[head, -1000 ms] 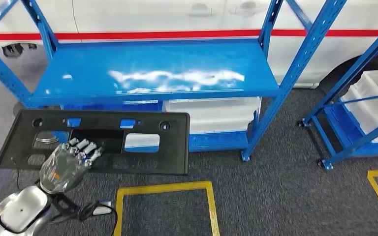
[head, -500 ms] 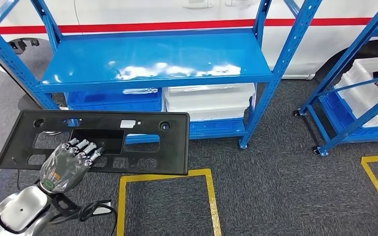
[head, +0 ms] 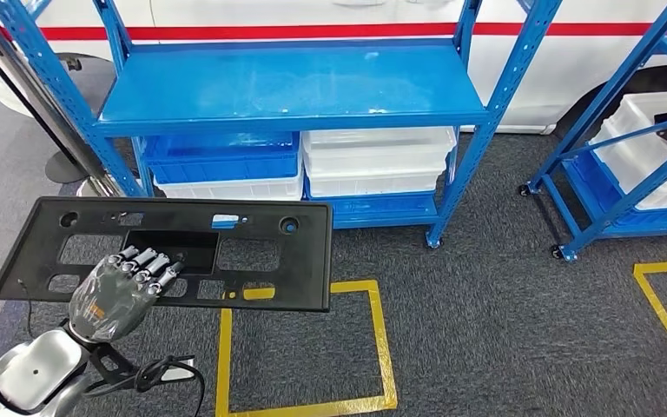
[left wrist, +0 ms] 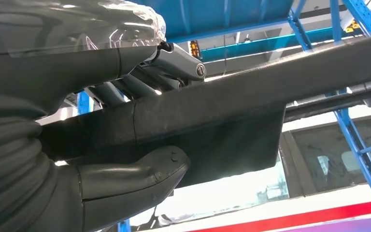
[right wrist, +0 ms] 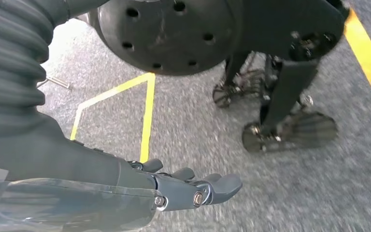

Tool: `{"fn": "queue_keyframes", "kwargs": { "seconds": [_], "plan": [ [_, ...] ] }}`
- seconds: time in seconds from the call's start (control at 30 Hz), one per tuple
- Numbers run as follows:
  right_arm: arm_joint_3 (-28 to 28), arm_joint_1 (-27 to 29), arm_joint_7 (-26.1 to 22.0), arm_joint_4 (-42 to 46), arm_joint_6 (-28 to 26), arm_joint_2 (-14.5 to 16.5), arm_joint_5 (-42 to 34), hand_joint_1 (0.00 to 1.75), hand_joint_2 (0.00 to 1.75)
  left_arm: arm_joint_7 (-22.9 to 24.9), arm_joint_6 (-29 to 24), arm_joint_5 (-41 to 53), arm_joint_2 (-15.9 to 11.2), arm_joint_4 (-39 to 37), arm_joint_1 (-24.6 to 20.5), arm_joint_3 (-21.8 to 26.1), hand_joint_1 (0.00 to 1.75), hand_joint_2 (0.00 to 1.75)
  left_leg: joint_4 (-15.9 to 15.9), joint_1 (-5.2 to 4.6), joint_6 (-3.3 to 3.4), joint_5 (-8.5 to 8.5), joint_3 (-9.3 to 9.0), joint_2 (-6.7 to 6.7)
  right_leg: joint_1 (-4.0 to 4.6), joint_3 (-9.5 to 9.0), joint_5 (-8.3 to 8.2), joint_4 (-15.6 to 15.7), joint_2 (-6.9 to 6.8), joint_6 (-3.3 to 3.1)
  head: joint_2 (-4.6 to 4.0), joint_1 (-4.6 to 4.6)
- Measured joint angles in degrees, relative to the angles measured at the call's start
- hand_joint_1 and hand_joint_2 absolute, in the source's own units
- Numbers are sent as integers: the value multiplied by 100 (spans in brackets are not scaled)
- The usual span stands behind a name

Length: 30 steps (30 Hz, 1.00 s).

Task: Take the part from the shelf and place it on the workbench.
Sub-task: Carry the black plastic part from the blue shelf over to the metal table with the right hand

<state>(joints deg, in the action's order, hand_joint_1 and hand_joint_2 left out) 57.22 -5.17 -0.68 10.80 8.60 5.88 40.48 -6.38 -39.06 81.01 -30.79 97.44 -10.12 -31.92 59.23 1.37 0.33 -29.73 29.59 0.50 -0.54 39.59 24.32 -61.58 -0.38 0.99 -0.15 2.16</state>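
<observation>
The part is a long flat black plastic panel (head: 226, 252) with several cut-outs, held level in front of me at the lower left of the head view. My left hand (head: 122, 282) grips its near edge, fingers on top. In the left wrist view the panel (left wrist: 251, 101) is clamped between the fingers (left wrist: 174, 60) above and the thumb (left wrist: 140, 174) below. My right hand (right wrist: 174, 186) hangs at my side above the grey carpet, its fingers stretched out and holding nothing.
A blue metal shelf (head: 295, 87) stands ahead, its top board bare, with blue and white bins (head: 373, 161) below. A second blue rack (head: 634, 174) with a white bin is at right. Yellow tape squares (head: 304, 347) mark the grey carpet. A white vehicle with a red stripe is behind.
The whole view has shifted: the shelf now lies farther off and higher in the picture, so the camera has drawn back. The panel stays in my left hand, same grip.
</observation>
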Motion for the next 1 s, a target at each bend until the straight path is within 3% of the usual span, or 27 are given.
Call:
{"fn": "queue_keyframes", "kwargs": {
  "seconds": [0.1, 0.13, 0.17, 0.2, 0.27, 0.33, 0.4, 0.47, 0.5, 0.53, 0.6, 0.63, 0.67, 0.7, 0.77, 0.8, 0.87, 0.93, 0.97, 1.0],
  "plan": [
    [2, 8, -7, -3, 32, 4, 25, 0, 175, -5, 3, -12, 1, -4, -7, -4, 175, 175, 5, -17, 85, 190, 213, 14, -18, 218, 821, -895, 13, 62, 0, 0],
    [2, 6, -9, -3, 39, 4, 30, 0, 175, -4, 3, -15, 1, -5, -4, -4, 175, 175, 10, -30, 90, 251, 295, 15, -17, 259, 938, -1210, 13, 64, 0, -1],
    [2, 5, -10, -3, 42, 4, 35, 0, 175, -4, 3, -18, 1, -6, -1, -4, 175, 175, 13, -44, 93, 310, 375, 14, -13, 233, 922, -1386, 14, 51, 0, 0],
    [2, 4, -12, -3, 43, 4, 36, 0, 175, -4, 3, -21, 1, -7, 1, -4, 175, 175, 15, -60, 92, 364, 448, 12, -1, 116, 801, -1365, 17, 23, 0, 0],
    [2, 0, -14, -2, 43, -1, 39, 0, 175, -4, 3, -24, 0, -7, 1, -3, 175, 175, 15, -85, 86, 457, 558, 6, 48, -388, 527, -758, 36, -104, 0, 1],
    [2, -5, -17, -1, 43, -15, 43, 0, 175, -3, 3, -26, -1, -7, -3, -2, 175, 175, 7, -94, 50, 543, 620, 7, 104, -911, 521, 52, 53, -230, 0, 1],
    [3, -12, -20, -1, 43, -24, 45, 0, 175, 1, 3, -26, -2, -8, -7, -3, 175, 175, -37, -66, -24, 648, 653, 16, 152, -1076, 552, 411, 62, -269, 0, 1],
    [5, -17, -20, -2, 42, -23, 46, 0, 175, 2, 3, -27, -4, -10, 0, -4, 175, 175, -87, -45, -93, 677, 685, 10, 147, -1050, 401, 523, 51, -304, 0, 1],
    [5, -22, -20, -3, 43, -22, 46, 0, 175, 2, 3, -29, -6, -13, 1, -3, 175, 175, -28, -48, -114, 567, 718, 2, 131, -1030, 319, 585, 37, -331, 0, 0],
    [6, -25, -20, -4, 43, -22, 47, 0, 175, 3, 3, -35, -8, -15, -1, 0, 175, 175, 154, -54, -131, 354, 778, -7, 109, -994, 245, 636, 19, -355, 0, 1],
    [7, -31, -21, -3, 45, -22, 50, 0, 175, 4, 3, -45, -9, -26, -3, 7, 175, 175, 819, -46, -169, -179, 935, -14, 101, -856, 156, 615, -2, -378, 0, 1],
    [7, -31, -22, -3, 45, -22, 50, 0, 175, 4, 4, -50, -8, -34, 1, 9, 175, 175, 1165, -37, -194, -341, 989, -14, 96, -769, 123, 569, -7, -377, 0, 2],
    [7, -33, -23, -4, 46, -21, 50, 0, 175, 2, 7, -55, -8, -44, 5, 9, 175, 175, 1381, -27, -218, -364, 982, -13, 90, -677, 96, 512, -10, -368, 0, 1],
    [7, -34, -24, -4, 50, -20, 50, 0, 175, 0, 12, -64, -8, -54, 7, 9, 175, 175, 1425, -16, -242, -272, 898, -13, 79, -579, 74, 443, -11, -354, 0, 2],
    [7, -38, -26, -5, 61, -18, 50, 0, 175, -4, 42, -100, -8, -64, -5, 10, 175, 175, 957, 9, -290, 3, 506, -12, 45, -380, 43, 277, -12, -315, 0, 2],
    [7, -41, -26, -4, 65, -18, 50, 0, 175, -9, 65, -118, -7, -68, -15, 11, 175, 175, 605, 4, -307, 33, 273, -17, 41, -285, 31, 192, -10, -291, 0, 3],
    [10, -43, -26, -4, 66, -18, 50, 0, 175, -16, 105, -147, -5, -79, -26, 18, 175, 175, 157, -15, -267, -48, 21, -37, 54, -160, -25, 87, 0, -226, 0, 2],
    [17, -35, -26, -5, 65, -18, 50, 0, 175, -24, 127, -166, -3, -93, -28, 21, 175, 175, 101, -25, -172, -35, 49, -49, 76, -106, -124, 85, 17, -152, 0, 1],
    [21, -32, -26, -5, 63, -20, 50, 0, 175, -27, 135, -174, -2, -100, -34, 19, 175, 175, 91, -14, -126, 13, 94, -35, 73, -77, -117, 73, 25, -117, 0, 1],
    [24, -29, -26, -5, 64, -21, 50, 0, 175, -27, 141, -182, 1, -105, -42, 18, 175, 175, 81, -5, -69, 64, 148, -21, 65, -36, -11, 10, 31, -80, 0, 1]
  ]
}}
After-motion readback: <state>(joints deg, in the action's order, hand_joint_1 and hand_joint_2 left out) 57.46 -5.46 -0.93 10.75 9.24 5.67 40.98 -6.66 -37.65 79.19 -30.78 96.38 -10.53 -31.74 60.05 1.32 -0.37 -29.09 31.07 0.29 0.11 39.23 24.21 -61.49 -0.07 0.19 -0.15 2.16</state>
